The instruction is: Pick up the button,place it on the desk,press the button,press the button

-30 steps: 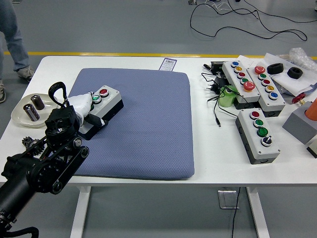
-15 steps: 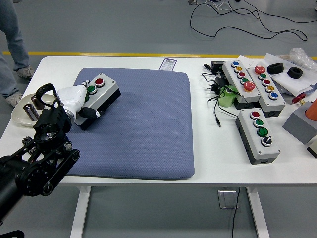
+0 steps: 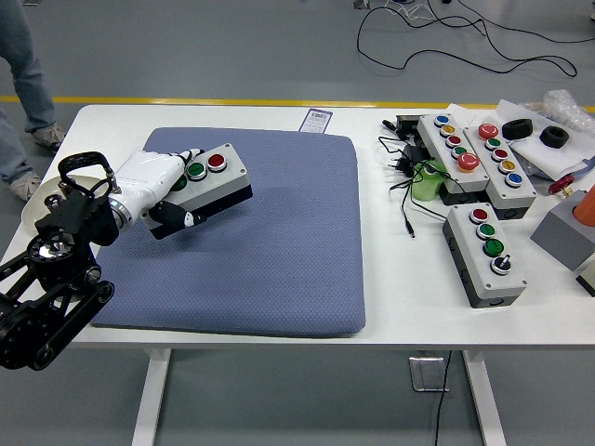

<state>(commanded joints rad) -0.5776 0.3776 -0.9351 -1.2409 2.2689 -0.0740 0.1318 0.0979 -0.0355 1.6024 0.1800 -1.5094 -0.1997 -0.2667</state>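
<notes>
My left hand (image 3: 172,186), white with black fingertips, is shut on a grey three-button box (image 3: 212,182) with two green and one red button on top. It holds the box tilted, at the left part of the blue pad (image 3: 270,242). I cannot tell whether the box touches the pad. The black left arm (image 3: 51,279) comes in from the lower left. My right hand is out of view.
A white plate (image 3: 37,209) with dark cylinders sits at the far left, mostly behind my arm. Three more button boxes (image 3: 483,251), cables (image 3: 409,177) and black parts lie on the right side. A person's legs (image 3: 23,74) stand at the top left.
My left hand has moved the button box from the pad's left edge and swung it right and up. The arm has drawn back to the left. The person's legs have shifted.
</notes>
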